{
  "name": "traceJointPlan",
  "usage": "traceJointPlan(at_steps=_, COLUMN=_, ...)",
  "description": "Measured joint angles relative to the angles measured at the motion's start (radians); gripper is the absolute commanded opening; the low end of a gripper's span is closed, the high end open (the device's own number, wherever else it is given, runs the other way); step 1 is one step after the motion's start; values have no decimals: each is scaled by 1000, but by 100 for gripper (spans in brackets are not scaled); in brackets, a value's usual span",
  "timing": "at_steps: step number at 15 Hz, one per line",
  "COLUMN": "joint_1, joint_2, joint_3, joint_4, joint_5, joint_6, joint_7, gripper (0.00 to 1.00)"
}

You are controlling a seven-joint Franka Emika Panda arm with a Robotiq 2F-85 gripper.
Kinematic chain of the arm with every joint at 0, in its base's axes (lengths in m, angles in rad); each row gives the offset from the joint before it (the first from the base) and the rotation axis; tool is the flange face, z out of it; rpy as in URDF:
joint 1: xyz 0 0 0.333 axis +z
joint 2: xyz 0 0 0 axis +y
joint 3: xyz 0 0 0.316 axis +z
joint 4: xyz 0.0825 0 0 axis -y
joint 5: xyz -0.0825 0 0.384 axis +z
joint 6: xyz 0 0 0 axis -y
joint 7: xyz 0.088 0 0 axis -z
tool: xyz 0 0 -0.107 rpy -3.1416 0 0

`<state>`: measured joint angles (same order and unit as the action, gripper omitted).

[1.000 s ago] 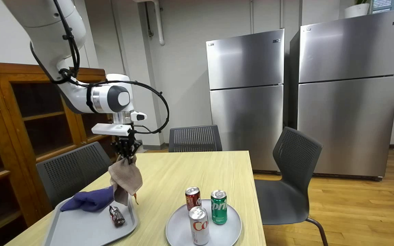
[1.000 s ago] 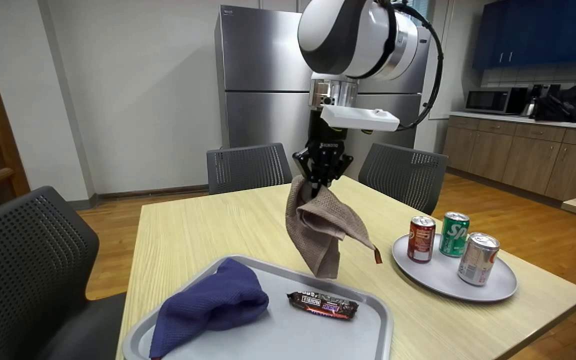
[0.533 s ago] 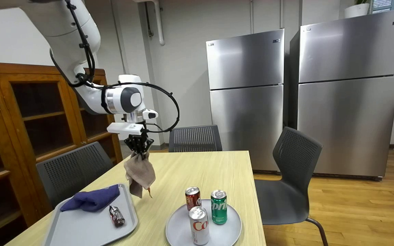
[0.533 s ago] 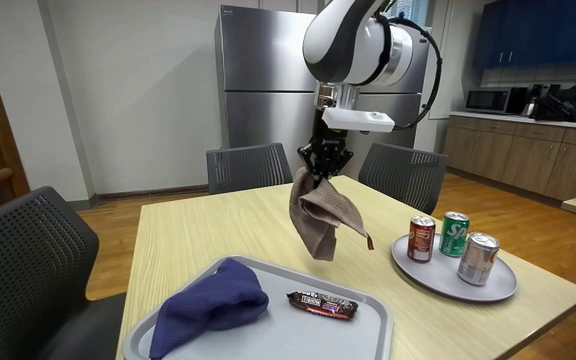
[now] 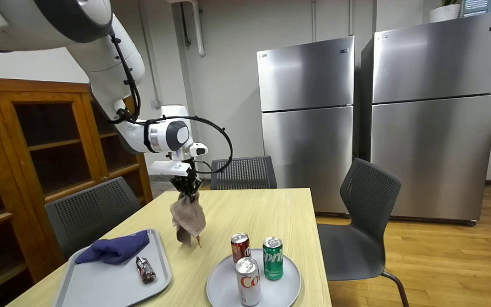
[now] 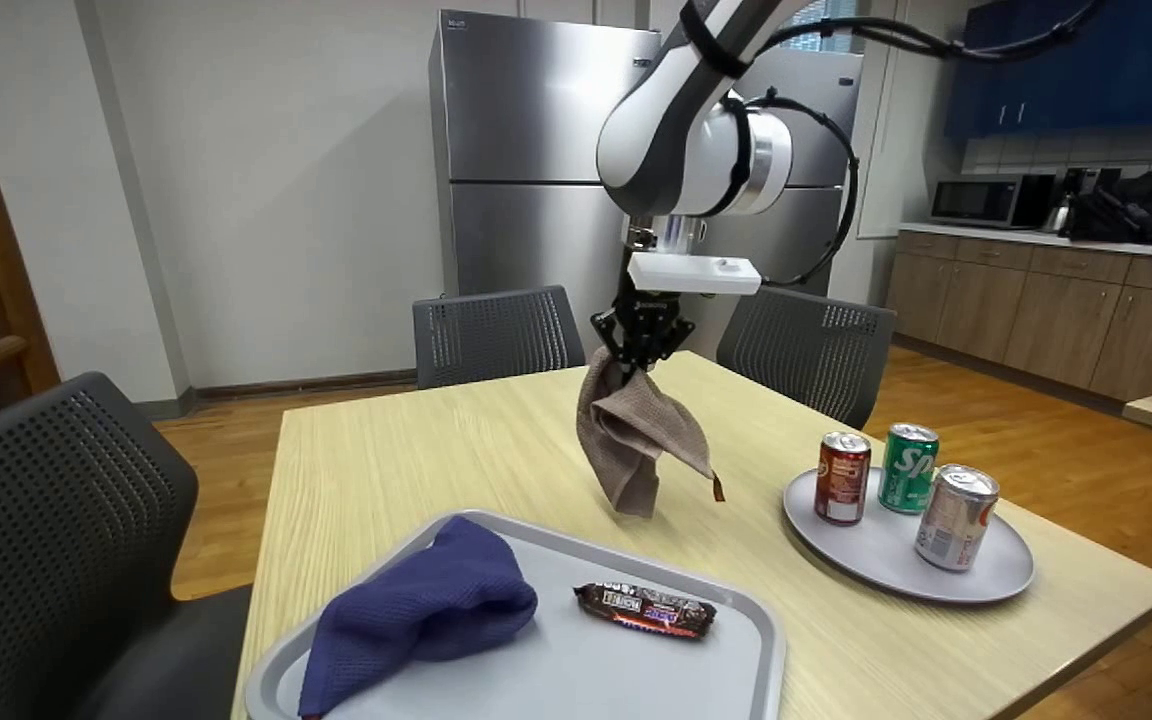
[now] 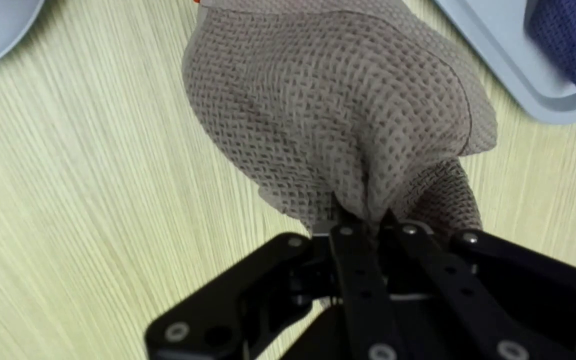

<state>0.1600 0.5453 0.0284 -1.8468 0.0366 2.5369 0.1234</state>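
My hand [image 7: 368, 225] clamps brown cloth [image 6: 641, 425] over the table [image 6: 406, 450], inside its edges (contact unclear): transfer, likely; next calls for lowering.

A taupe cloth [image 7: 318, 100] with a coarse waffle weave and a small reddish tag [image 6: 718, 488] at one corner hung in loose folds, held at its bunched upper end, its lower part drooping to a point. It was over the table [image 6: 436, 450], inward from the far edge in both exterior views; whether its lowest tip touched was unclear.
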Motion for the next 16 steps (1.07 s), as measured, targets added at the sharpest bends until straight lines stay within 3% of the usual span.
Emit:
traceJointPlan(at_steps=13, joint_1=71, joint_2=205, joint_3=-95, joint_4=157, joint_5=-35, joint_6=44, joint_7=192, gripper=3)
traceJointPlan(at_steps=14, joint_1=75, joint_2=212, joint_3=-99, joint_4=162, joint_5=-35, joint_6=45, joint_7=201, gripper=5)
traceJointPlan(at_steps=15, joint_1=80, joint_2=218, joint_3=-103, joint_4=168, joint_5=-35, joint_6=45, joint_7=210, gripper=36)
traceJointPlan(at_steps=16, joint_1=83, joint_2=223, joint_3=-106, joint_4=171, joint_5=-35, joint_6=46, joint_7=218, gripper=37)
